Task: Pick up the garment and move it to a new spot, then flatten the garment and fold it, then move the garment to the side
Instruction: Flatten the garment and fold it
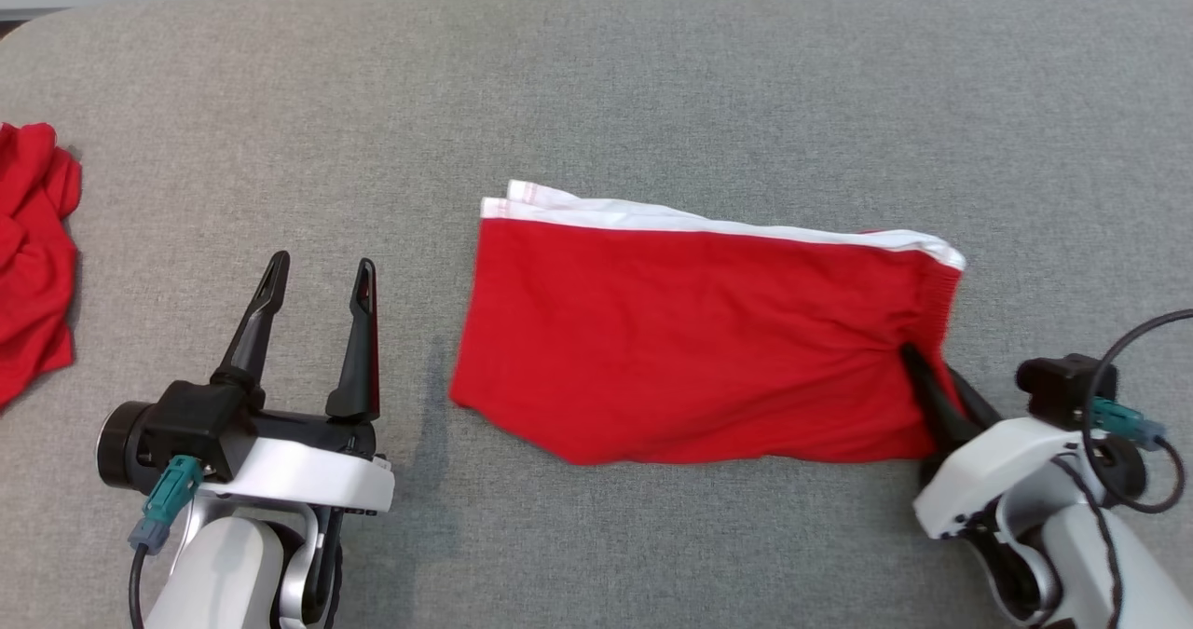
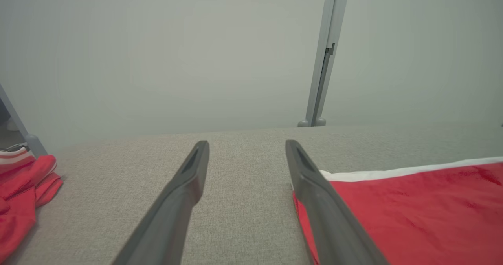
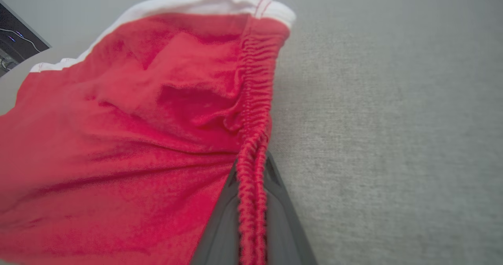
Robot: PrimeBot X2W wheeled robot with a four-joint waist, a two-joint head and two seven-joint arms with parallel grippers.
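The garment (image 1: 690, 331) is a pair of red shorts with a white side stripe, folded flat in the middle of the grey table (image 1: 596, 79). At the right end of the shorts, my right gripper (image 1: 918, 368) is shut on the gathered elastic waistband (image 3: 253, 155), which runs pinched between the two dark fingers. The cloth puckers toward that pinch. My left gripper (image 1: 322, 280) stands open to the left of the shorts, nothing between its fingers. The red cloth (image 2: 412, 214) lies just beside the right finger (image 2: 314, 190) in the left wrist view.
A second crumpled red cloth (image 1: 33, 256) lies at the table's left edge, seen also as a red heap (image 2: 23, 194) in the left wrist view. A grey wall and an upright post (image 2: 324, 57) stand beyond the far edge.
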